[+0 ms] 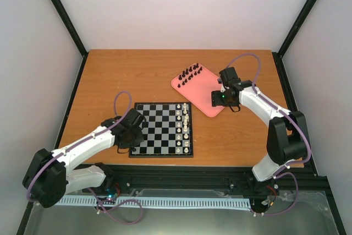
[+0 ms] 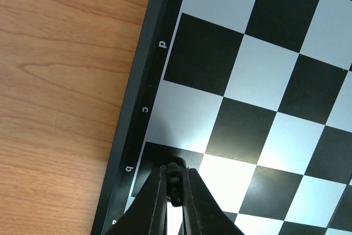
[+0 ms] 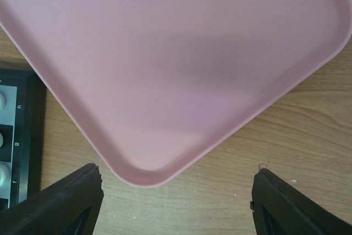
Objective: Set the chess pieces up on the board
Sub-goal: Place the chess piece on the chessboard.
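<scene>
The tiny black chess pieces (image 1: 191, 74) stood clustered at the upper end of the smooth pink rounded plastic tray (image 1: 208, 94), right of centre in the overhead frame. One rounded black piece (image 2: 175, 175) was pinched between my left fingers (image 2: 160, 185), low in my wrist frame, over a dark edge square of the flat, glossy black-and-grey checkered board (image 1: 159, 130). My right fingers (image 3: 69, 202) were spread wide over the wood-grain bench (image 1: 121, 75) by the tray's corner.

Left gripper (image 2: 175, 181) pinched closed; right gripper (image 3: 177, 177) (arm extended) spread wide.
</scene>
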Robot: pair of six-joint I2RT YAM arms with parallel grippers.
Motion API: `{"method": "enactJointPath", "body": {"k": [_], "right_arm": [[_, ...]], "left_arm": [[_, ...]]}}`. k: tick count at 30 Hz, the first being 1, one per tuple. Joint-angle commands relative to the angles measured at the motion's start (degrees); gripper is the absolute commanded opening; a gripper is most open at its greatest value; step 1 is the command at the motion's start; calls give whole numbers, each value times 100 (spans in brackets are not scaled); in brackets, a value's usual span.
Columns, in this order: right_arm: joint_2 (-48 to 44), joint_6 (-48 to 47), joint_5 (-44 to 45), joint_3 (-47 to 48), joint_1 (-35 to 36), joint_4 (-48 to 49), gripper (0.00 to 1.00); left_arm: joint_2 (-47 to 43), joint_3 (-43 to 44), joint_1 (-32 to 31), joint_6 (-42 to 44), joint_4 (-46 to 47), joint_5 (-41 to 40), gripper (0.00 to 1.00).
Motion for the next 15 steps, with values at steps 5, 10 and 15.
{"method": "enactJointPath", "body": {"k": [5, 10, 15], "right_arm": [[111, 29, 18, 0, 35, 109, 86], [155, 28, 4, 18, 35, 125, 86], [160, 16, 19, 14, 35, 128, 86]], "left_arm": [[265, -187, -42, 88, -409, 170, 1], [347, -170, -39, 48, -453, 105, 1], [405, -142, -42, -11, -522, 4, 4]]}}
